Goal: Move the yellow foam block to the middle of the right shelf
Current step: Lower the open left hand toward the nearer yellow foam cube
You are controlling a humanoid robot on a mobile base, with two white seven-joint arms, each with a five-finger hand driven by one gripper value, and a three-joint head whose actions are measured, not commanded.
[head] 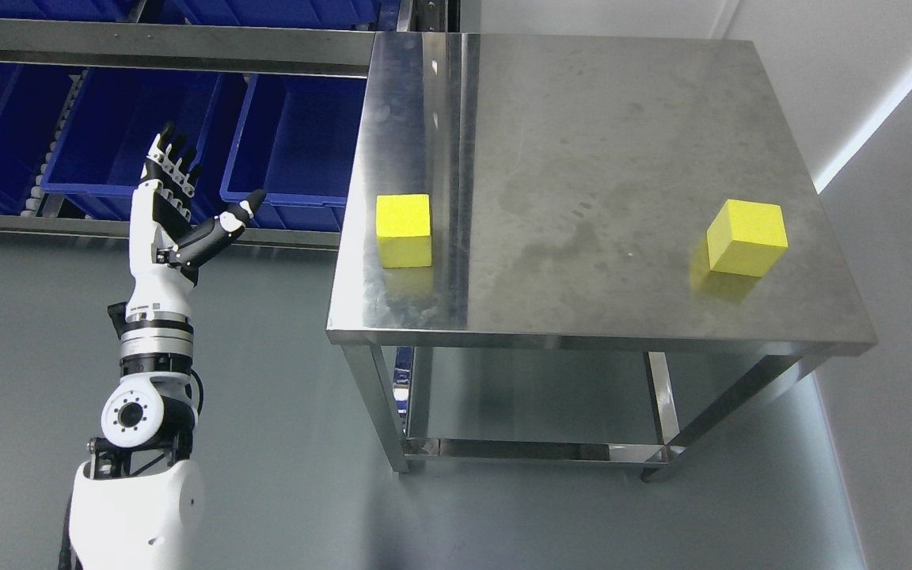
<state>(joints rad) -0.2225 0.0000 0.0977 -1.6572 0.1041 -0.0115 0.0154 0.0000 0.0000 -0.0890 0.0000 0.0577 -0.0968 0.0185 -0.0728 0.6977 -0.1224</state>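
Note:
Two yellow foam blocks rest on a steel table (583,142). One block (404,229) sits near the table's left edge. The other block (746,237) sits near the right edge, turned at an angle. My left hand (187,198) is raised off the table's left side, over the floor, with fingers spread and thumb pointing toward the left block. It holds nothing and is a hand's width left of the table edge. My right arm is out of view.
Blue plastic bins (115,134) sit on a metal rack (155,47) behind the left hand. The table has a lower frame of open bars. A white wall (891,237) runs close along the table's right side. Grey floor (266,443) lies in front.

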